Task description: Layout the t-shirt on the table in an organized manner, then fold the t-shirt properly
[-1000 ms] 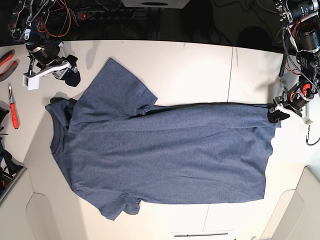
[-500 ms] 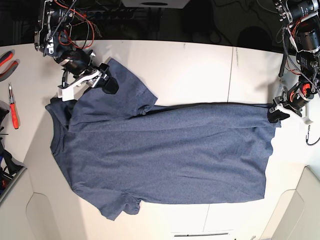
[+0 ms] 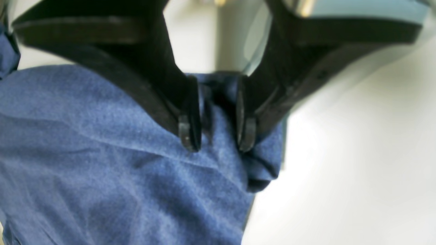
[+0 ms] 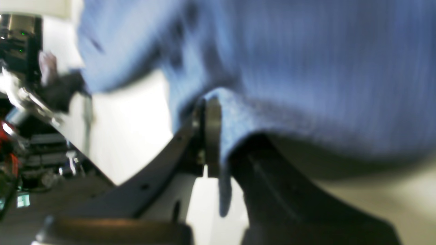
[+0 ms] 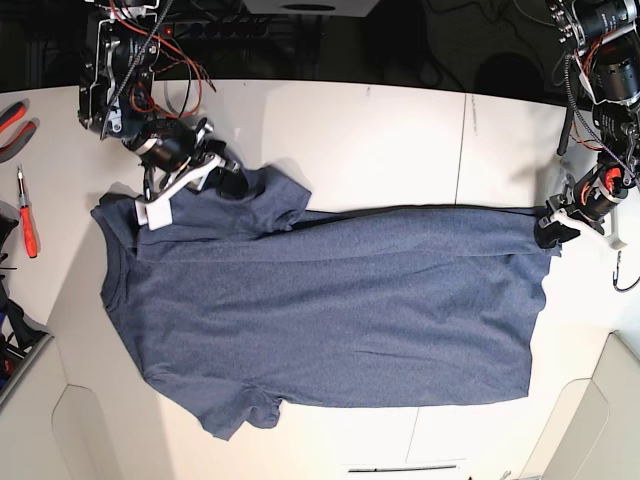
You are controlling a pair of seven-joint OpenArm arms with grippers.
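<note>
Right gripper pinches t-shirt [image 5: 330, 300] edge, left is part open around the cloth; table [image 5: 400, 130] open beyond.

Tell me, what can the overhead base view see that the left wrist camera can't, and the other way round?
Only the base view shows the whole t-shirt spread across the table, the right gripper at the upper sleeve, and red-handled tools at the table's edge. Only the left wrist view shows, close up, a bunched fold of cloth between the part-open left gripper fingers. Both show the blue shirt, the pale table and the left gripper at the shirt's corner.
</note>
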